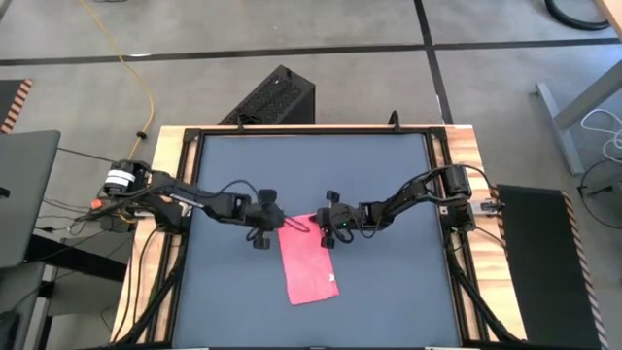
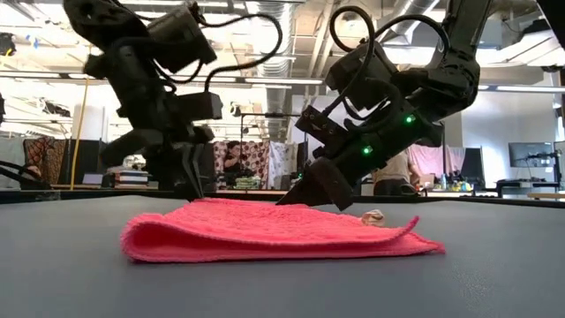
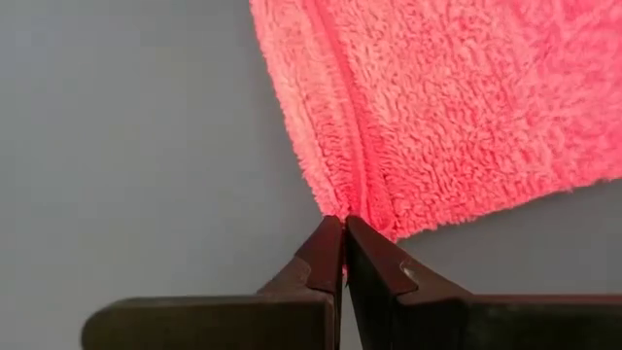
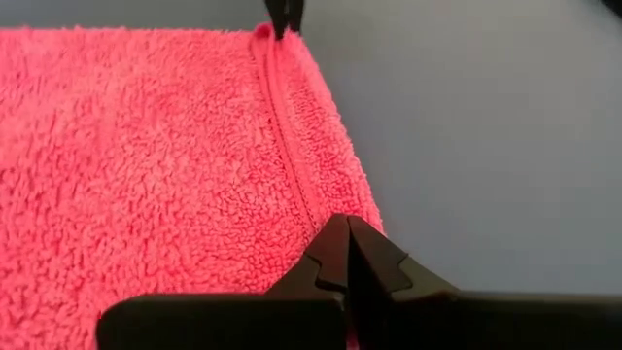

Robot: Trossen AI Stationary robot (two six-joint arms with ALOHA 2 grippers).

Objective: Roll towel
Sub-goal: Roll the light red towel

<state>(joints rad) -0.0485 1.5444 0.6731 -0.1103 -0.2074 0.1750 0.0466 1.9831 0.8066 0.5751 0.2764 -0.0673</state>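
Dark tabletop (image 1: 389,194) carries the towel (image 1: 309,262) folded, unrolled; left gripper (image 1: 270,229) and right gripper (image 1: 326,229) each pinch its far-edge corners.

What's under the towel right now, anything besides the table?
The towel lies folded on the dark tabletop. Left gripper and right gripper pinch its far corners. Anything beneath the cloth is hidden.

Both arms reach in from opposite sides of the table and meet near its middle, wrists bent down. The left gripper (image 3: 343,228) points steeply downward, fingertips pressed together and pinching the corner just ahead of them. The right gripper (image 4: 347,233) slants in from the other side, fingers closed too, clamped on the edge at its tips.
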